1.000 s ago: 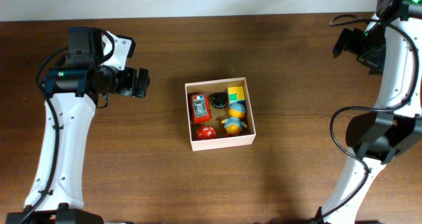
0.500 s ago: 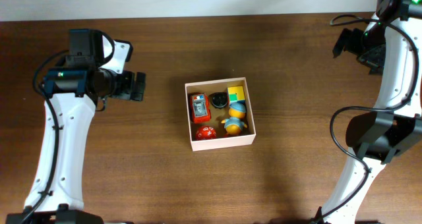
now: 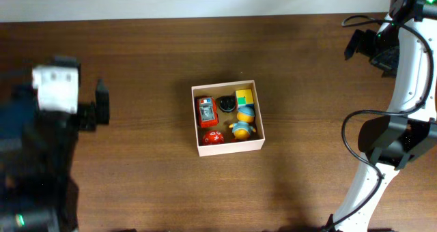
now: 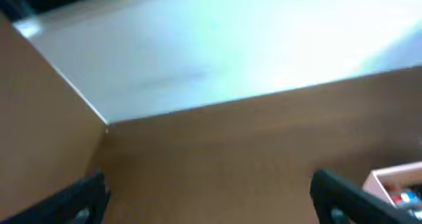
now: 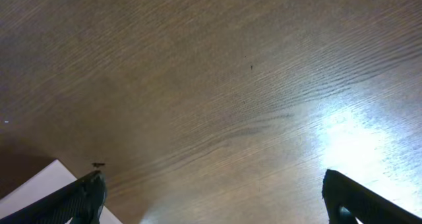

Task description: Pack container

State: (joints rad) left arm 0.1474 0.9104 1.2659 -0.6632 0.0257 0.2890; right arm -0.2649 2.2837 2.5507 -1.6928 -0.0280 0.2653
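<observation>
- The container (image 3: pixel 231 148) sits near the middle of the table (image 3: pixel 150 184). Inside it we see a red toy (image 3: pixel 206 111), a yellow-green block (image 3: pixel 244 97) and an orange-blue figure (image 3: pixel 242 127).
- Our left gripper (image 4: pixel 210 201), blurred from overhead, is far left, well apart from it, jaws spread wide and empty.
- Our right gripper (image 5: pixel 214 197) hangs at the far right, jaws wide, holding nothing.

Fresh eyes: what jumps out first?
The white-walled container at the middle of the dark wooden table holds bright toys in red, yellow and blue. At the left edge the left arm shows as a heavy blur; the right arm is sharp at the right edge.
</observation>
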